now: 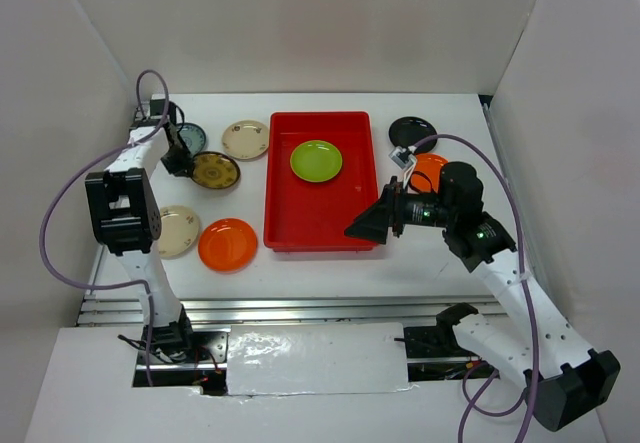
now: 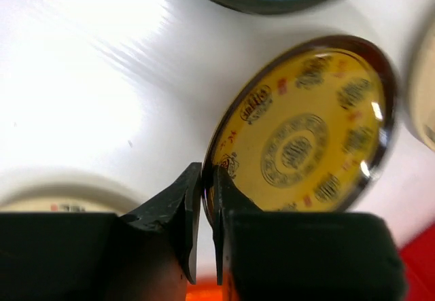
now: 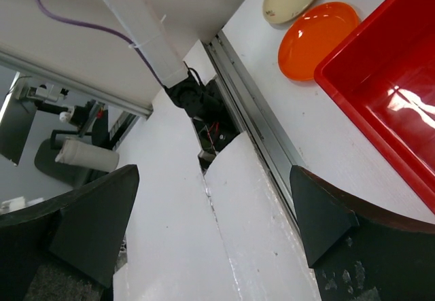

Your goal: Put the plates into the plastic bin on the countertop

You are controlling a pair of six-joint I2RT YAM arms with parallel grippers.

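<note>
Left gripper (image 2: 207, 179) pinches the gold-patterned brown plate (image 2: 306, 131) by its rim, I judge because it lies too flat to grasp otherwise; right gripper (image 3: 212, 199) hangs spread wide. Red bin (image 1: 320, 228) sits centred on the countertop (image 1: 330, 268), right of that far-left plate, holding one green plate (image 1: 316, 160).

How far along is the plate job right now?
Done: one lime green plate lies in the red bin. In hand: the left claw pinches the brown-and-gold plate by its rim. Left on the countertop: teal plate, far cream plate, near cream plate, left orange plate, right orange plate, black plate. The right claw is open, empty.
</note>
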